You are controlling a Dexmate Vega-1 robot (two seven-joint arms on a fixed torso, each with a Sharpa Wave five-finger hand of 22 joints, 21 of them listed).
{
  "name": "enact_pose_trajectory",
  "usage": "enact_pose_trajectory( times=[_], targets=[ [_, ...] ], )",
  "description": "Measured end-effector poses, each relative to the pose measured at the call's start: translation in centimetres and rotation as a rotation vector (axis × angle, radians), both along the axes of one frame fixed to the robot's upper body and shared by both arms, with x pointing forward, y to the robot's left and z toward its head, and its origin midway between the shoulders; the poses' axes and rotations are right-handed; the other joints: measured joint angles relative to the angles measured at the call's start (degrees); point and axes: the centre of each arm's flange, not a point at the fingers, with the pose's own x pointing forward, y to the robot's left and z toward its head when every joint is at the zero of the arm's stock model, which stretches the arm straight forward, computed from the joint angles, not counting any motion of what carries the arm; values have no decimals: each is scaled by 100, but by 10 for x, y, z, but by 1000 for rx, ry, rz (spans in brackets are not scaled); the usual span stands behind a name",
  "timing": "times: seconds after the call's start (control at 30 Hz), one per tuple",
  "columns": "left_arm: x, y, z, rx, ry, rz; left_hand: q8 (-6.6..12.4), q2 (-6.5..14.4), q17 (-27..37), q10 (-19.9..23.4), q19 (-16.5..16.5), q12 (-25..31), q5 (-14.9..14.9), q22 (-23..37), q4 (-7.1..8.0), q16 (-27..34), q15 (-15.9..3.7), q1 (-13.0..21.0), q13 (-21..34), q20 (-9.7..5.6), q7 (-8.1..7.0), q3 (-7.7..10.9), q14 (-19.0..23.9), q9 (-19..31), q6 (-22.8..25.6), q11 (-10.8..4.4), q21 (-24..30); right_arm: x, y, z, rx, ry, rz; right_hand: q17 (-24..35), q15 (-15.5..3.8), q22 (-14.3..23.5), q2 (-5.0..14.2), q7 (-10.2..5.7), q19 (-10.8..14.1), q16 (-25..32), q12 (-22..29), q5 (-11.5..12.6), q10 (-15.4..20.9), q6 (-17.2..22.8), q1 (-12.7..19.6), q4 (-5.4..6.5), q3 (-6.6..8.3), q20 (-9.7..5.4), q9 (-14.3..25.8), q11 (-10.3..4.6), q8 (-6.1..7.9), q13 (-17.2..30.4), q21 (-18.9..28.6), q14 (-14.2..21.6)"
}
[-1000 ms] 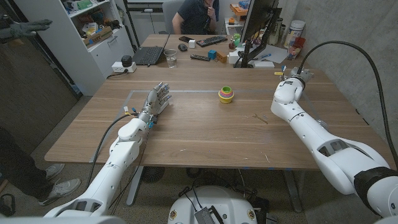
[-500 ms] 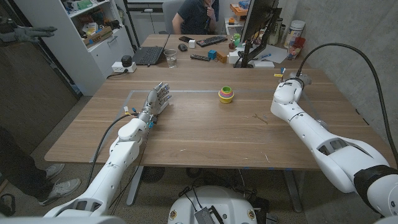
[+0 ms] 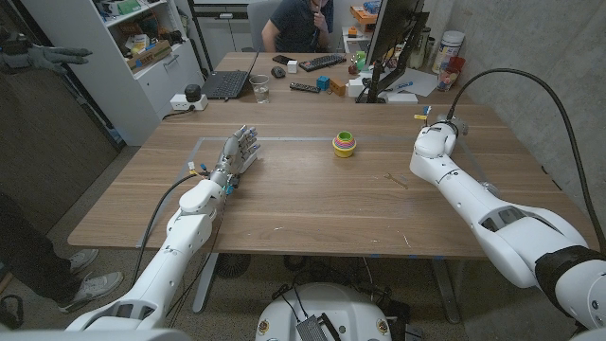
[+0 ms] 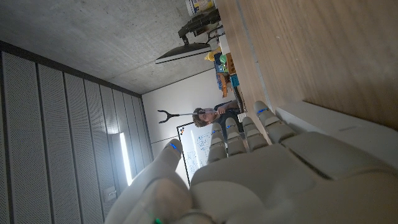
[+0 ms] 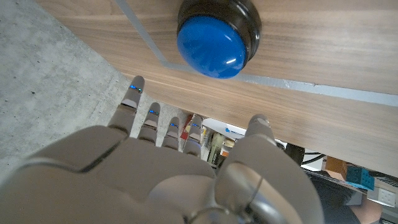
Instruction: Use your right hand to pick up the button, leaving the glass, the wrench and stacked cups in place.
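One rigid button, blue dome in black base, on table near right hand, fingers spread, empty. Probably light, slick on top; better pinched around base.

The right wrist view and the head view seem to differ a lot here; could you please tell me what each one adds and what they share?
The right wrist view adds the blue domed button on its black base, close beyond the right robot hand, whose fingers are apart and hold nothing. The head view adds the colourful stacked plastic cups, the clear drinking glass, a person seated behind the table and the left robot hand, which holds nothing. Both share the brown wooden table and the pale tape line marked on it.
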Motion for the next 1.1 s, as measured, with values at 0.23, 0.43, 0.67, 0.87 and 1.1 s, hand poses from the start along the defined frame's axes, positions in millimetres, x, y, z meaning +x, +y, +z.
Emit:
enact_pose_trajectory(
  times=[0.23, 0.43, 0.67, 0.87, 1.1],
  targets=[
    [1, 1, -1, 0, 1, 0, 0, 0, 0, 0, 0, 0, 0, 0, 0, 0, -9, 0, 0, -1, 0, 0, -9, 0, 0, 0, 0, 3, 1, -4, 1, 20, 0, 0, -39, 15, -18, -19, 514, 0, 0, 0, 133, 80, 80, -48, 0, -21, 0, 10, -27, 14, 141, 170],
    [0, 1, -1, 0, 1, 0, -3, -23, 0, 0, 0, 0, 0, 0, 0, 0, -30, -23, 0, -2, 0, 0, -29, 0, 0, 0, 0, 4, 2, -8, 7, 44, -1, 1, -42, 27, -9, -19, 702, 0, 0, 0, 143, 141, 133, -48, 0, -10, -1, 0, -27, 14, 184, 180],
    [-1, 1, -2, 2, 0, -1, -3, -23, 0, 0, 0, 0, 0, 0, 0, 0, -29, -23, 0, -2, 0, 0, -29, 0, 0, 0, -21, 4, 0, -15, 17, 92, 2, 1, -64, 26, 2, -19, 887, 0, -13, 0, 142, 141, 154, -65, 18, -23, -1, -1, -26, 14, 253, 202],
    [-3, 1, -3, 1, 0, -2, -3, -23, 0, 0, 0, 0, 0, 0, 0, 0, -29, -23, 0, -2, 0, 0, -29, 0, 0, 0, -21, 3, 0, -16, 17, 136, 8, 1, -74, 26, 82, -145, 1251, 0, -111, 0, 62, 77, 383, -135, 88, -35, -1, -52, -111, 14, 350, 211],
    [-4, 1, -4, 0, -2, -4, -3, -47, 0, 0, 0, 0, 0, 0, -4, 0, -29, -47, 0, -2, 0, -42, -29, 0, 0, 0, -21, 3, 0, -16, 12, 184, 13, 12, -145, 9, 358, -290, 1982, -116, -185, -82, -27, -69, 1478, -343, 537, -32, -1, -124, -200, 13, 529, 319]
  ],
)
